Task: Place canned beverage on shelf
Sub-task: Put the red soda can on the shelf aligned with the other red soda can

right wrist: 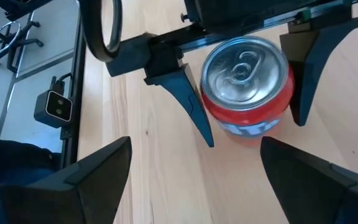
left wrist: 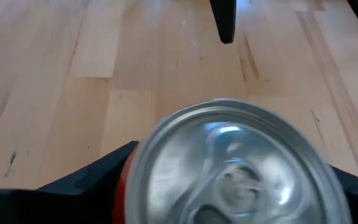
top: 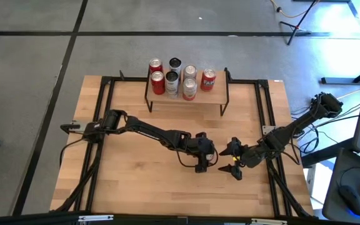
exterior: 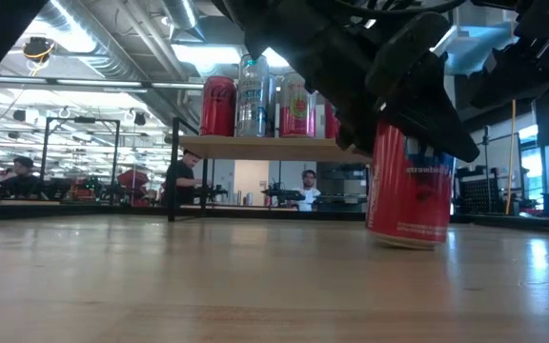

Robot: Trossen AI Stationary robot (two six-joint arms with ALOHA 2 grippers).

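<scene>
A red aluminium drink can (right wrist: 247, 93) stands upright on the light wooden tabletop (top: 136, 169), near its middle. The left gripper (right wrist: 247, 87) straddles it, fingers spread and close to its sides. At three o'clock, the right gripper (top: 235, 160) waits, fingers spread. At twelve o'clock, well apart, the small light-wood shelf on black legs (top: 217, 97) carries seven cans (top: 179, 78).
</scene>
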